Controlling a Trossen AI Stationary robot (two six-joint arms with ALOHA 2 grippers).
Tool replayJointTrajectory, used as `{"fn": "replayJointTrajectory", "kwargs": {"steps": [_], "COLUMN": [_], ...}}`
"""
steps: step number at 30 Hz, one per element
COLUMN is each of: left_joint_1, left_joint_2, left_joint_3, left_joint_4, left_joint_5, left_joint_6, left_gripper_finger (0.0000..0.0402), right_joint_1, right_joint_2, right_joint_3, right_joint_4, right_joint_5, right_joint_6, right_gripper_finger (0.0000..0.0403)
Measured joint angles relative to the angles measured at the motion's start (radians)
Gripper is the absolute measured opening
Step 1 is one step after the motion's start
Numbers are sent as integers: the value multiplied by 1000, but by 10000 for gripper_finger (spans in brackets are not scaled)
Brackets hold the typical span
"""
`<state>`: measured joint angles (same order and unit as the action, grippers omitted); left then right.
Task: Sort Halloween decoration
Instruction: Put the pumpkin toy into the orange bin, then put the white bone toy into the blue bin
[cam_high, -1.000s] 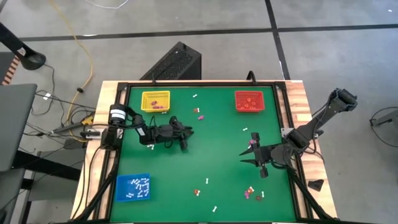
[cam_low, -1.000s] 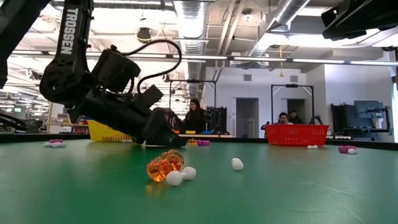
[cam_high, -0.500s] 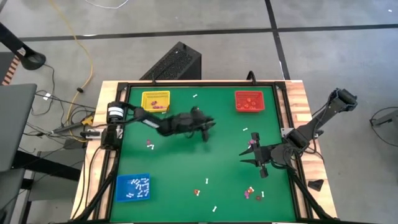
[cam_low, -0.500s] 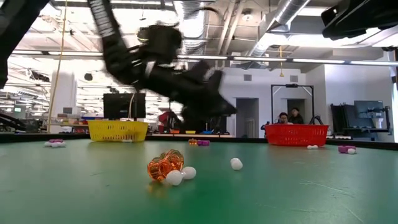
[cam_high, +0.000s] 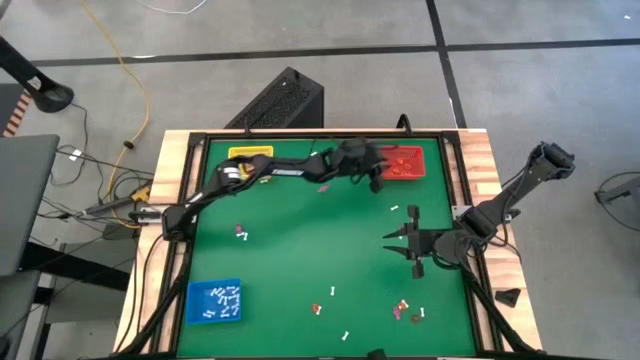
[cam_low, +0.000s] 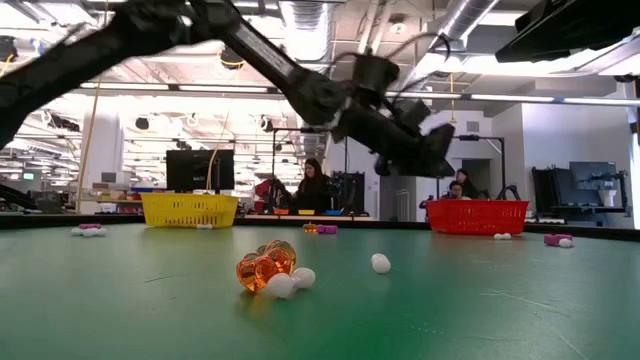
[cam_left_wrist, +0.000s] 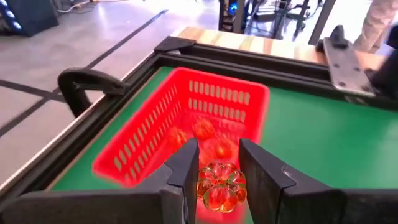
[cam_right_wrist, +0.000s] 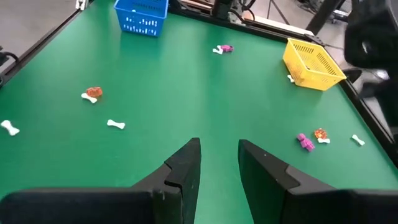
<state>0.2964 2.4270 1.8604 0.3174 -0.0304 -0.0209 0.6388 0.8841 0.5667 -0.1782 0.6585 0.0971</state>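
Note:
My left gripper (cam_high: 377, 176) reaches across the far side of the table and is shut on a small clear orange pumpkin (cam_left_wrist: 221, 185). It hangs beside the left rim of the red tray (cam_left_wrist: 186, 127), which holds several orange pieces. In the low view the left gripper (cam_low: 432, 160) is well above the table. My right gripper (cam_high: 402, 246) hovers open over the right side of the green mat, with nothing between its fingers (cam_right_wrist: 186, 168). Loose trinkets lie on the mat: white bones (cam_right_wrist: 115, 124), a purple piece (cam_high: 240, 232) and an orange one (cam_right_wrist: 93, 93). My left gripper pinches the pumpkin's two opposite sides (cam_left_wrist: 204, 186) between its two fingers (cam_left_wrist: 186, 165). The fingers come almost level, slanting slightly down, from the table's left toward the red tray. The pumpkin is lifted clear of the mat, just short of the tray's rim.
A yellow tray (cam_high: 250, 155) stands at the far left, partly under my left arm. A blue tray (cam_high: 215, 302) with white bones is at the near left. More trinkets cluster at the near right (cam_high: 405, 311). A raised black frame (cam_high: 455, 170) borders the mat.
My left gripper has swept from the table's left-centre toward the far right, rising as it went, and now hangs at the red tray with the pumpkin still between its fingers. The arm has stretched out nearly straight.

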Motion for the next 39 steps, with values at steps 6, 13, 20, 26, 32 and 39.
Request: {"fn": "replayJointTrajectory", "kwargs": {"steps": [6,13,20,26,32,39], "left_joint_1": [29,36,35,38,36,36], "left_joint_2": [151,164,164,121,-119,-298], "left_joint_3": [253,288,288,288,288,284], "left_joint_4": [-35,-68,-71,-246,-915,-1674], "left_joint_5": [53,61,77,83,-96,-61], "left_joint_6": [-31,-26,-44,43,254,178], "left_gripper_finger": [83,112,182,203,204,193], "right_joint_1": [0,0,0,1,18,13], "right_joint_2": [0,0,0,0,0,0], "right_joint_3": [0,0,0,0,0,0], "right_joint_4": [0,-3,-2,-6,-8,-8], "right_joint_5": [22,25,25,22,21,21], "right_joint_6": [0,-16,-13,20,34,68], "right_gripper_finger": [138,138,138,138,138,138]}}
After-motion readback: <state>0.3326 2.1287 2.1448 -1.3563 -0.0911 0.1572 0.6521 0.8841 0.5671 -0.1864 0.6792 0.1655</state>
